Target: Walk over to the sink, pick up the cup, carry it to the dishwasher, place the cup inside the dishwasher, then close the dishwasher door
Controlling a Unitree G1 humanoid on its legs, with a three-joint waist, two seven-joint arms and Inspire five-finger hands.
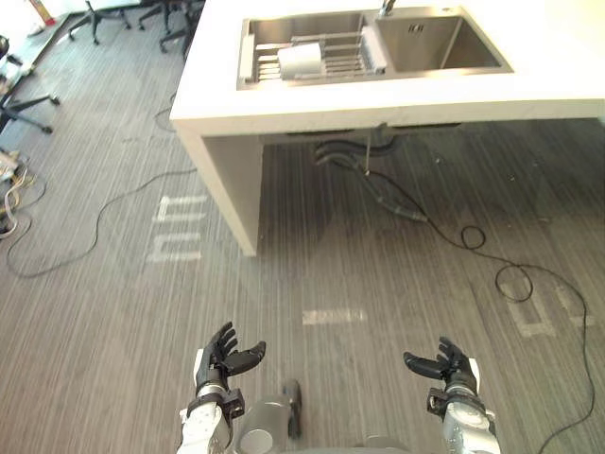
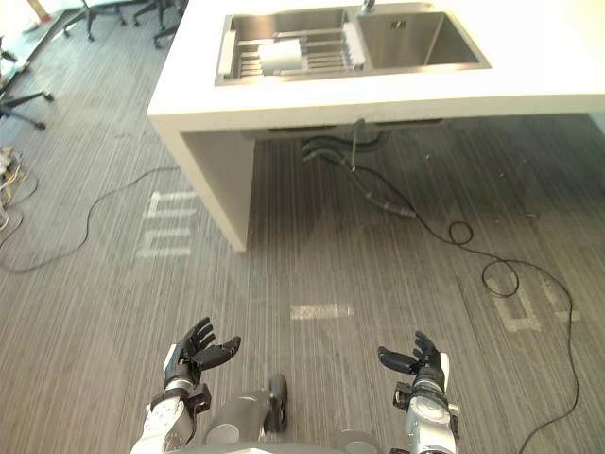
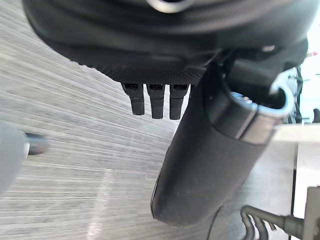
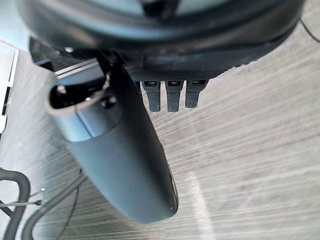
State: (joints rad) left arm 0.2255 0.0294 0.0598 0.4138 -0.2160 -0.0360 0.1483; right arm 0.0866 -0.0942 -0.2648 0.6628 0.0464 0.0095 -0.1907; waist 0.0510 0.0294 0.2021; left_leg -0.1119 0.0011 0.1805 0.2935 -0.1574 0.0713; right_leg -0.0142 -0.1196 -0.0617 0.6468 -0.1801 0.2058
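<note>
A white cup [image 1: 301, 61] lies on its side on a wire rack [image 1: 331, 57] in the left basin of a steel sink [image 1: 430, 43], set in a white counter [image 1: 397, 95] ahead of me. My left hand [image 1: 227, 359] hangs low at the lower left, fingers relaxed and holding nothing. My right hand [image 1: 444, 367] hangs at the lower right, also open and empty. Both hands are far from the cup, over the grey striped floor. In the wrist views the left hand's fingers [image 3: 156, 100] and the right hand's fingers [image 4: 172, 95] point straight out over the floor.
Grey hoses [image 1: 350, 151] hang under the counter. A black cable [image 1: 454, 227] loops across the floor at the right and another cable [image 1: 104, 218] runs at the left. Office chairs [image 1: 113, 14] stand at the far left. White floor markings [image 1: 178, 227] lie beside the counter's leg [image 1: 232, 184].
</note>
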